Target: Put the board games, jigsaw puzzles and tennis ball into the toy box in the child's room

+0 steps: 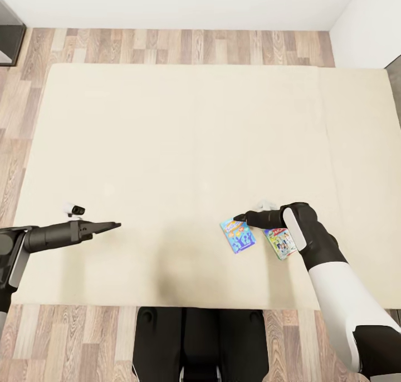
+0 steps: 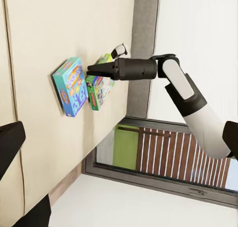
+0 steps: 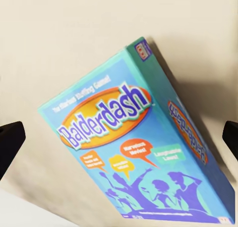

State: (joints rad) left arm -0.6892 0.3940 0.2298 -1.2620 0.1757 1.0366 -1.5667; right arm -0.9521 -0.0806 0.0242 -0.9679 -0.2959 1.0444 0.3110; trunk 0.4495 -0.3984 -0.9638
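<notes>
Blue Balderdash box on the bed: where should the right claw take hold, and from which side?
Probably across the short width, from above. The blue board game lies flat on the bed, so only its thin long edges offer opposing faces. The right claw hovers over it, fingertips spread wider than the box, judging by the right wrist view.

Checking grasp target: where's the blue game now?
Head view: blue game lies flat on the bed, near its front edge, robot's right side, beside the green game, under the right pincer.

Bed [image 1: 184,137] plain beige. Blue game box [image 1: 238,235]: teal-blue, orange oval logo, white lettering, purple cartoon figures. Second game box [image 1: 280,244] green-edged, multicoloured print. Floor [image 1: 167,47] grey-brown wood planks. Walls white.
</notes>
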